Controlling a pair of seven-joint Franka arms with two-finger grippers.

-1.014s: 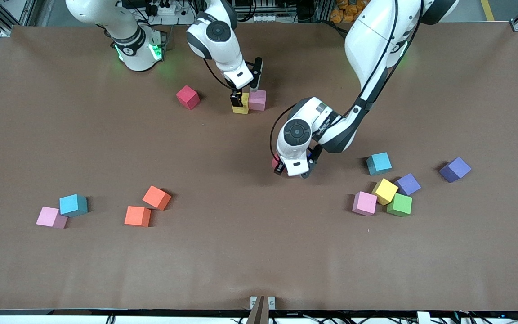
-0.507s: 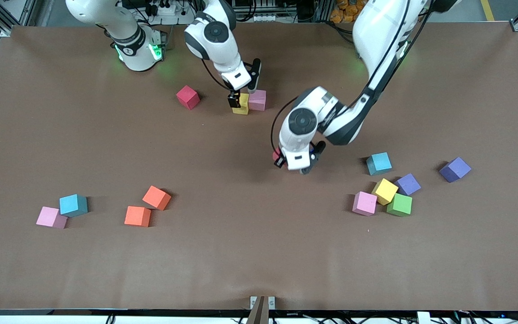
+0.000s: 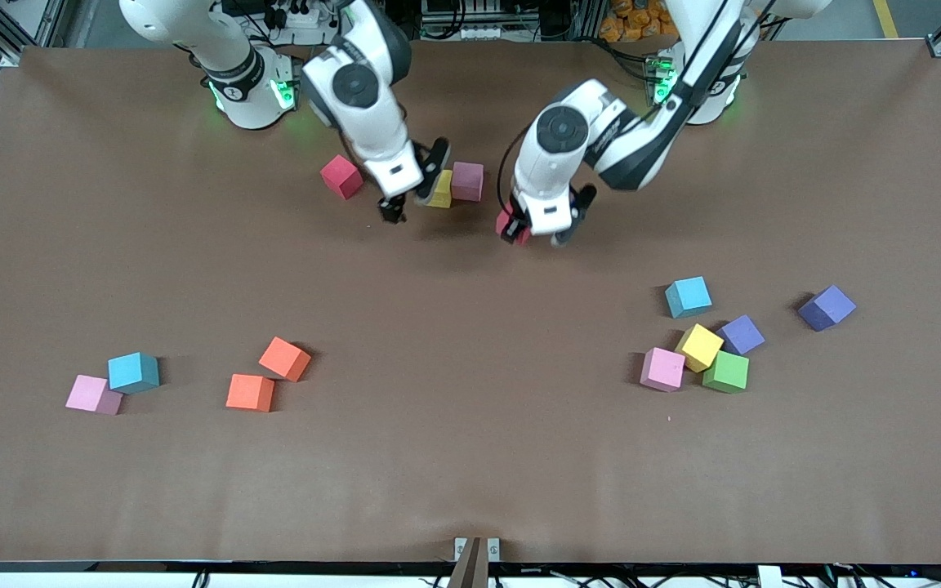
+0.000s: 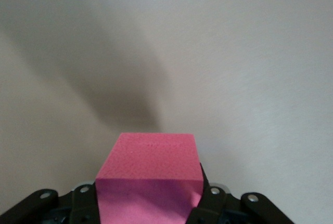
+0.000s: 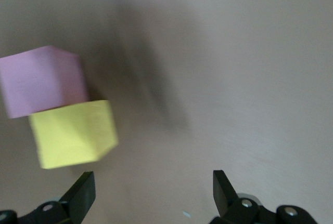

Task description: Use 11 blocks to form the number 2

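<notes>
My left gripper [image 3: 532, 235] is shut on a red-pink block [image 3: 510, 222] [image 4: 151, 161] and hangs over the table beside a touching pair, a yellow block [image 3: 440, 189] [image 5: 73, 133] and a pink block [image 3: 467, 180] [image 5: 44, 81]. My right gripper [image 3: 409, 200] [image 5: 153, 187] is open and empty, just off the yellow block. A red block [image 3: 341, 176] lies toward the right arm's end. No number 2 is in view.
Pink [image 3: 93, 394], blue [image 3: 133, 371] and two orange blocks [image 3: 250, 392] [image 3: 284, 358] lie nearer the front camera at the right arm's end. Blue [image 3: 688, 296], yellow [image 3: 699, 347], pink [image 3: 662, 369], green [image 3: 726, 371] and two purple cubes [image 3: 742, 334] [image 3: 827, 307] lie at the left arm's end.
My left gripper closed on the red-pink block and carried it from mid-table up toward the yellow and pink pair. My right gripper drew away from the yellow block, staying open.
</notes>
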